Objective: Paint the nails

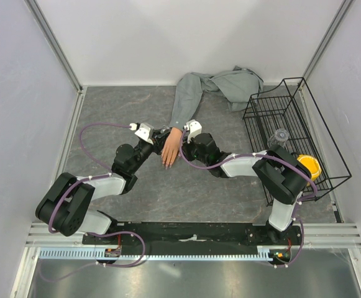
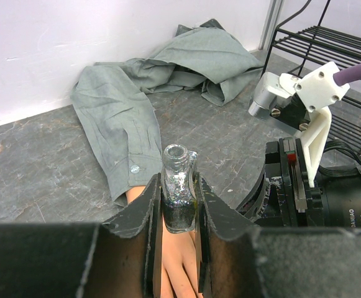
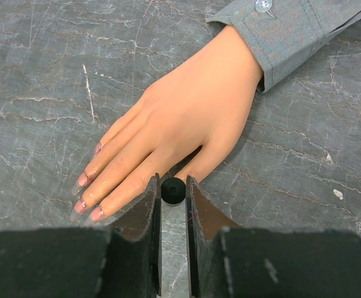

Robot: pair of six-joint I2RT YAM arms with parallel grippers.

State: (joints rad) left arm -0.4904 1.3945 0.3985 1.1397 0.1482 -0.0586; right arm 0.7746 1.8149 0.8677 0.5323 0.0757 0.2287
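Observation:
A peach mannequin hand (image 1: 171, 149) in a grey sleeve (image 1: 186, 99) lies palm down on the grey table. In the right wrist view the hand (image 3: 192, 118) shows long pinkish nails (image 3: 81, 205) with smudged tips. My right gripper (image 3: 172, 184) is shut on a round black cap (image 3: 173, 190), right at the thumb tip; whatever hangs below the cap is hidden. My left gripper (image 2: 178, 189) is shut on a small uncapped glitter bottle (image 2: 179, 194), held upright above the back of the hand (image 2: 179, 273). Both grippers flank the hand in the top view.
A black wire basket (image 1: 292, 130) stands at the right, holding a clear jar (image 1: 281, 136) and a yellow object (image 1: 309, 166). The rest of the grey shirt (image 1: 233, 84) is bunched by the back wall. White walls enclose the table on three sides.

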